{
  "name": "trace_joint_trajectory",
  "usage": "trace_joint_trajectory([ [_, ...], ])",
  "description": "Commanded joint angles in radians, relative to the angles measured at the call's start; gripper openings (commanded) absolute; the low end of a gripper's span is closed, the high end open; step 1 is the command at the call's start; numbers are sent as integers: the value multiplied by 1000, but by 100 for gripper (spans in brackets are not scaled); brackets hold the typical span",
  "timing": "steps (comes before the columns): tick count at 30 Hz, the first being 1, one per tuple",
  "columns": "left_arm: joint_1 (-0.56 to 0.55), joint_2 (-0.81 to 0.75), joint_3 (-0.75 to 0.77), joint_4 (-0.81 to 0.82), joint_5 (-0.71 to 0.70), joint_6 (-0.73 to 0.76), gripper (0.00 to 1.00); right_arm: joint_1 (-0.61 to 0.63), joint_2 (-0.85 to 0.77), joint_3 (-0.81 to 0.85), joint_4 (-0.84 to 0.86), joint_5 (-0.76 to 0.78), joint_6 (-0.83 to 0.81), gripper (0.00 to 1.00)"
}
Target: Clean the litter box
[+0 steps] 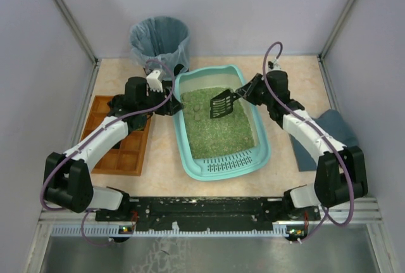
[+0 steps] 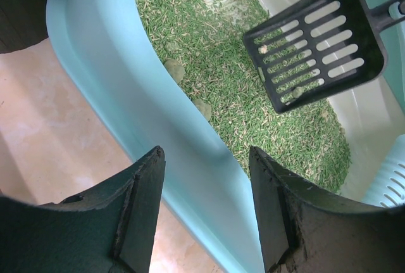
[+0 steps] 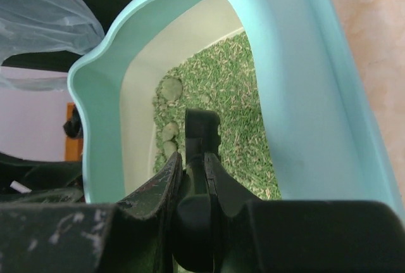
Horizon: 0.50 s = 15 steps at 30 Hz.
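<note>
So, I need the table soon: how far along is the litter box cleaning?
Done: the black slotted plastic scoop is picked up, gripped by the right pincer. In hand: it hangs over the green litter, a few bits on it. Remaining: grey-green clumps inside the teal plastic litter tray.

Smooth teal plastic litter box point(image 2: 120, 89), grainy green litter point(image 1: 218, 130), matt black plastic scoop point(image 1: 221, 103)

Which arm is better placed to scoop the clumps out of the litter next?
Right. The right gripper clamps the black scoop, whose slotted head hangs over the litter near the clumps. The left gripper hovers part open by the litter box rim, holding nothing.
</note>
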Motion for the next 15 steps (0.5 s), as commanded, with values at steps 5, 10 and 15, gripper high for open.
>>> trace_joint_trajectory([
  [5,-6,9,24,-7,4,9,62,100,163,250,-134,154,-180,0],
  [10,-5,9,25,-11,-1,11,62,131,233,303,-152,178,-194,0],
  [15,-6,10,26,-10,3,10,62,149,273,340,-199,234,-201,0],
])
